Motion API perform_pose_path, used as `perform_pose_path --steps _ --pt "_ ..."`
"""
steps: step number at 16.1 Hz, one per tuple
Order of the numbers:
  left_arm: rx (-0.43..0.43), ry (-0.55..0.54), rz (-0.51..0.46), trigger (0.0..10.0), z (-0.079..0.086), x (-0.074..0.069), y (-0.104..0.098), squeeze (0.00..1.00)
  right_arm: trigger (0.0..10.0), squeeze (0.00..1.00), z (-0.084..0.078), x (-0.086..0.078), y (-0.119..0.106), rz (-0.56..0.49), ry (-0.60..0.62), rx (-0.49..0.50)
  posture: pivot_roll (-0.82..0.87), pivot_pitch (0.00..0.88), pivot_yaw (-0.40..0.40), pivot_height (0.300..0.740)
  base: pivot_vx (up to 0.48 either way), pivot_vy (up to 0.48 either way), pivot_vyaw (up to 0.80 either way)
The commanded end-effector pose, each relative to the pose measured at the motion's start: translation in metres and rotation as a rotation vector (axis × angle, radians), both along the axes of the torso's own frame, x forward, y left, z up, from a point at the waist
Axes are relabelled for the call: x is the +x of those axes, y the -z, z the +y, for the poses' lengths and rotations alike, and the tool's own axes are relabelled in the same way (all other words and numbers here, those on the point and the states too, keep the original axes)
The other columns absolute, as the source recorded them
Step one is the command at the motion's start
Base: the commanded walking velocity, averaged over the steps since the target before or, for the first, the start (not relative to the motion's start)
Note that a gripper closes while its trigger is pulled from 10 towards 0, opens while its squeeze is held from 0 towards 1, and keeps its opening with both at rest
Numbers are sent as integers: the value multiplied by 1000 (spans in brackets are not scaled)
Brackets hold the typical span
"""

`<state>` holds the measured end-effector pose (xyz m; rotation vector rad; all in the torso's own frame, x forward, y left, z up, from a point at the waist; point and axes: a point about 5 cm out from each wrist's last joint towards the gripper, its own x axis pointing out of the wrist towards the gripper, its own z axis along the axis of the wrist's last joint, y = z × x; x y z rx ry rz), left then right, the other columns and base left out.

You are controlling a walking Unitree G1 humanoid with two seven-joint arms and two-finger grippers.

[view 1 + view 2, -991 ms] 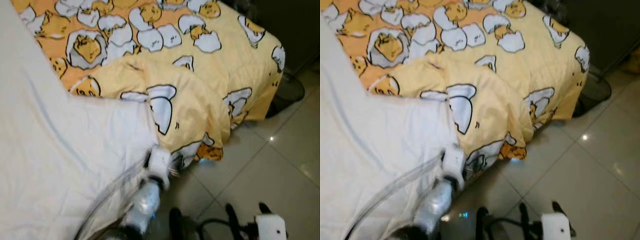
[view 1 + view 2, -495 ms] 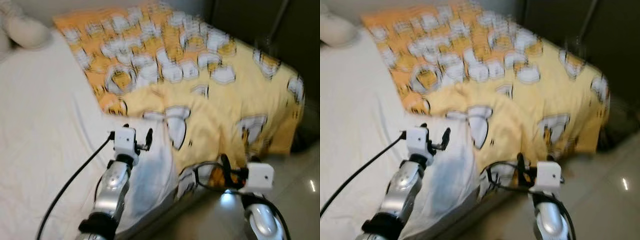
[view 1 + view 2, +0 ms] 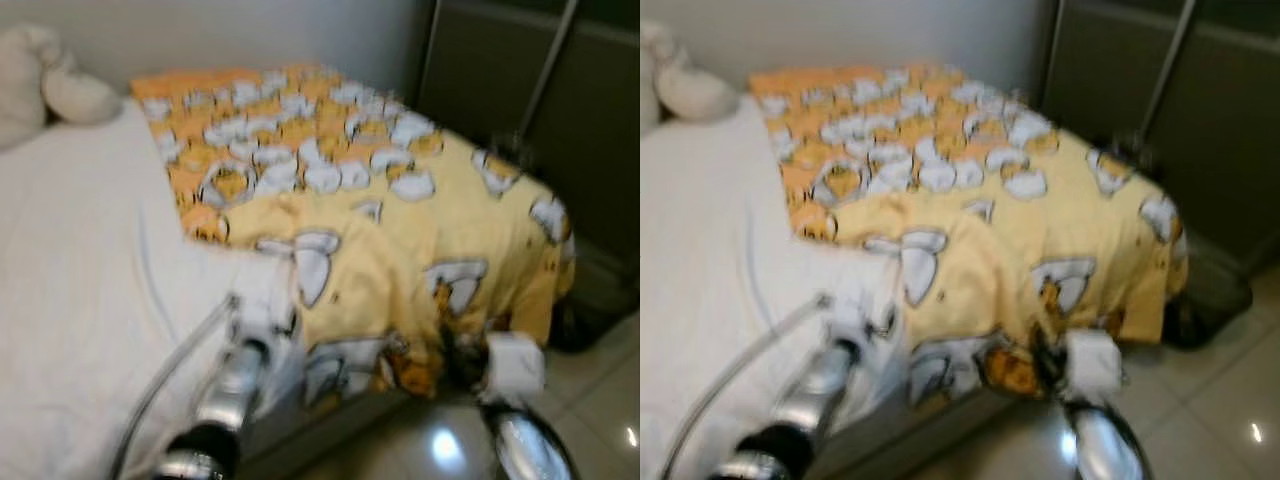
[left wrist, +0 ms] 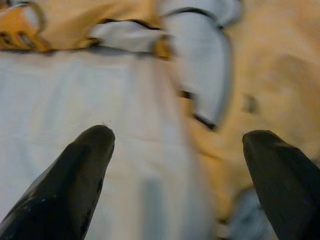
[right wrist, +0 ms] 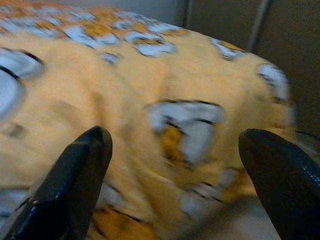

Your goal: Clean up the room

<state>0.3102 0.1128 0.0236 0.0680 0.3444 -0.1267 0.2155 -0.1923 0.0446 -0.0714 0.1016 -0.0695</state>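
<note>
No readable text, labels or numbers; frames blurred

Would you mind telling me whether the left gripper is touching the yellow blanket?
Cannot tell. The left wrist view shows the left gripper open over the yellow blanket and white sheet, but blur hides any contact or gap.

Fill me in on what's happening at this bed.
The robot stands at the foot of the bed, both arms raised toward a rumpled yellow blanket printed with egg characters. Its left pincer is open over the line where the blanket meets the white sheet. Its right pincer is open too, facing the blanket's hanging edge. Neither holds anything. A plush toy sits by the wall.
</note>
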Motion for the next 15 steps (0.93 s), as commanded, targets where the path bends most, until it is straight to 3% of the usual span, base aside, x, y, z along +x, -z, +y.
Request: perform_pose_path --steps 1,3,5,10,12,15 --pt "32 -22 -31 10000 10 10 -9 0 10000 0 10 3 -6 -20 -45 2 -9 47 16 740 0 0 0" --pt "-11 36 -71 10000 2 13 -16 0 10000 0 9 -9 -1 7 -65 -12 -21 70 -2 740 240 0 0" --pt "-65 17 -44 10000 -6 14 -14 0 10000 0 10 -18 4 41 -87 -20 -40 80 -6 740 480 0 0" --pt "-64 -26 -27 10000 -8 15 -11 0 10000 0 5 -21 3 53 -86 -24 -58 95 -7 740 480 0 0" --pt "-61 -49 21 10000 -10 10 -4 0 10000 0 8 -30 9 93 -115 -22 -64 114 -17 740 0 0 0" --pt "-74 69 -17 10000 -34 9 -8 0 10000 0 9 -55 11 149 -169 -35 -115 189 -56 740 0 0 0"
